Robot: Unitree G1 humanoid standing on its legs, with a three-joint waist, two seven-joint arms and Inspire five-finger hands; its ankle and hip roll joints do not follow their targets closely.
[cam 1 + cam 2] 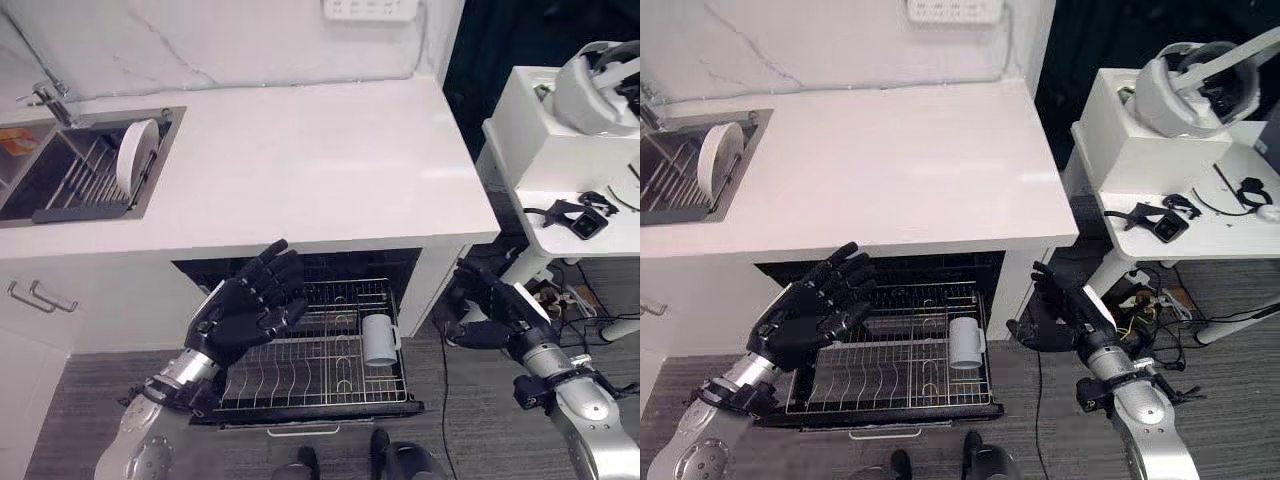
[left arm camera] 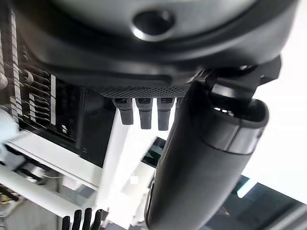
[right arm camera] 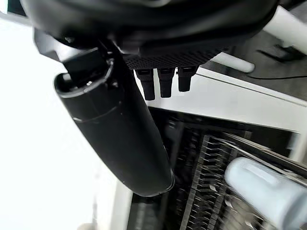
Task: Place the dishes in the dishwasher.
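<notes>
The dishwasher's wire rack (image 1: 330,375) is pulled out below the white counter (image 1: 300,160). A white mug (image 1: 379,340) stands in the rack's right side, also seen as the mug (image 3: 261,184). A white plate (image 1: 136,154) stands on edge in the sink's drying rack (image 1: 80,185) at the far left. My left hand (image 1: 248,308) hovers open above the rack's left part, fingers spread, holding nothing. My right hand (image 1: 495,305) is open and empty to the right of the dishwasher, above the floor.
A white side table (image 1: 560,160) with a headset (image 1: 600,85) and small black items stands at the right. A tap (image 1: 45,100) rises by the sink. Drawer handles (image 1: 30,295) show at lower left. Grey floor lies around the dishwasher.
</notes>
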